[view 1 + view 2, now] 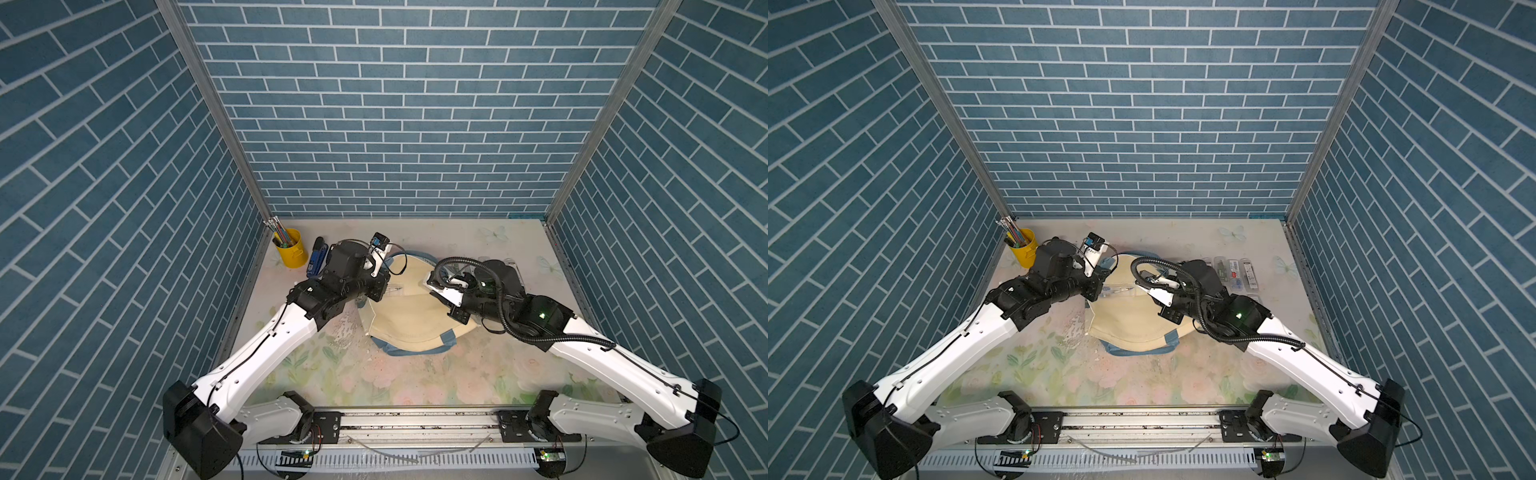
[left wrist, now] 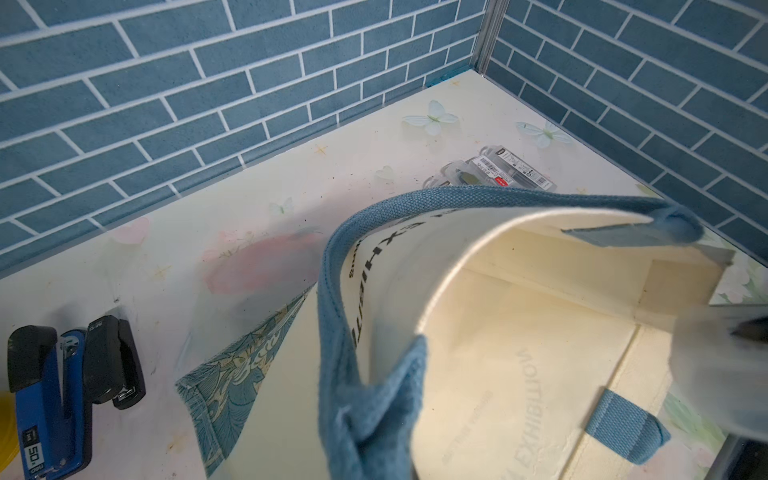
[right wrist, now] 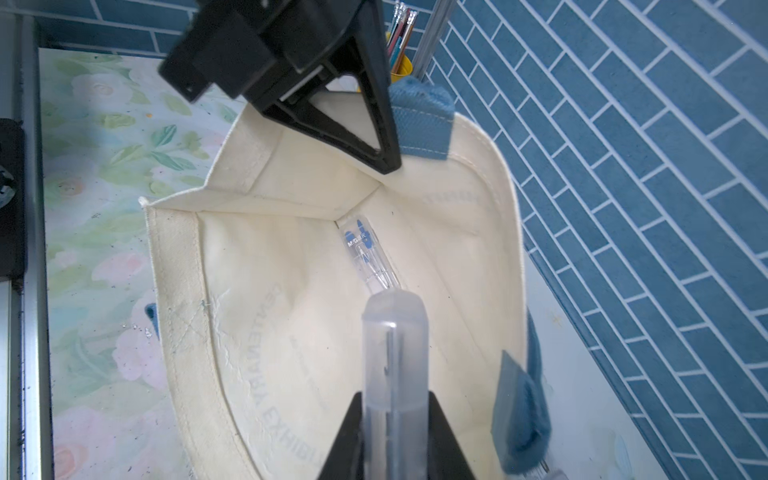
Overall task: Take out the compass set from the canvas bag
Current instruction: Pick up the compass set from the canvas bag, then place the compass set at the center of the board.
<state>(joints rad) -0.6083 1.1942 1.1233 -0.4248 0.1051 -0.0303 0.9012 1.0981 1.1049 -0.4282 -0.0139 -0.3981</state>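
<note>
The cream canvas bag (image 1: pixel 409 328) lies in the middle of the table in both top views, mouth held open. My left gripper (image 3: pixel 376 139) is shut on its rim at a blue strap handle (image 2: pixel 374 415) and holds that edge up. My right gripper (image 3: pixel 395 401) hangs over the open mouth, shut on a clear plastic compass set case (image 3: pixel 395 345) that stands up between its black fingers (image 3: pixel 351 428). A second clear compass set (image 3: pixel 368 249) with blue print lies deep in the bag's corner. In a top view the left gripper (image 1: pixel 380 286) and right gripper (image 1: pixel 432 284) face each other across the bag.
A yellow cup of pencils (image 1: pixel 289 249) stands at the back left, with a blue stapler (image 2: pixel 45 399) and a black one (image 2: pixel 112 361) beside it. Several clear packaged cases (image 1: pixel 1237 270) lie at the back right. Blue brick walls close three sides.
</note>
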